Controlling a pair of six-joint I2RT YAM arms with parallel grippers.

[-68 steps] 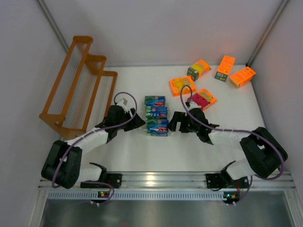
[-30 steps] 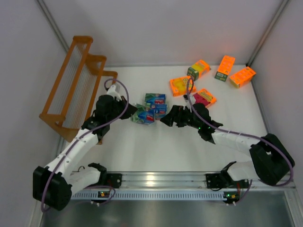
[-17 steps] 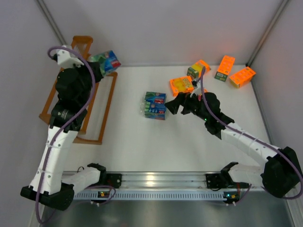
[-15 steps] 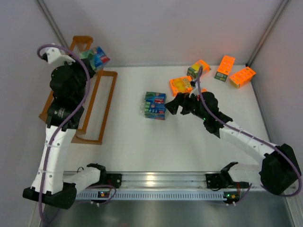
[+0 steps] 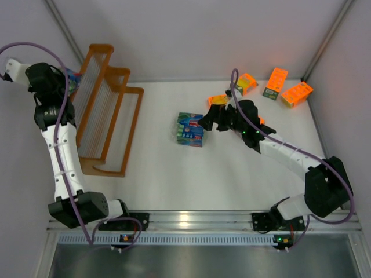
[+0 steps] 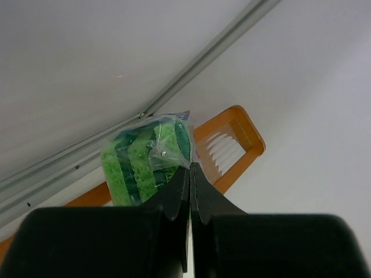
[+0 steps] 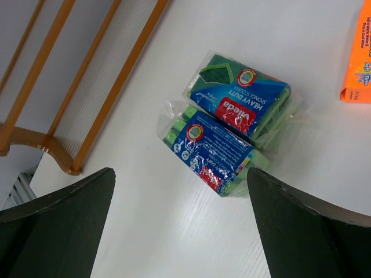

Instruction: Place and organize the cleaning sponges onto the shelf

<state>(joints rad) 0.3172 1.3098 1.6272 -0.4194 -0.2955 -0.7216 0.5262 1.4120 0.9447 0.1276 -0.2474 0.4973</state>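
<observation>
My left gripper (image 6: 189, 168) is shut on the plastic wrap of a blue-green cleaning sponge pack (image 6: 148, 159). It holds the pack high at the far left, by the top tier of the orange shelf (image 5: 104, 113). In the top view that pack (image 5: 73, 80) peeks out beside the left gripper (image 5: 65, 83). Two more blue-green packs (image 7: 243, 107) (image 7: 211, 150) lie side by side mid-table (image 5: 190, 128). My right gripper (image 7: 179, 172) hangs open above them, just right of them in the top view (image 5: 210, 123), holding nothing.
Orange packs lie at the far right: three in the open (image 5: 246, 83) (image 5: 276, 83) (image 5: 297, 92) and one partly under the right arm (image 5: 217, 99). An orange pack's edge (image 7: 358, 63) shows in the right wrist view. Grey walls close in the table.
The left arm lifted one blue-green pack off the table and swung it up and left past the shelf. The right gripper moved away from me, beside the remaining two packs, and stayed fully open.
</observation>
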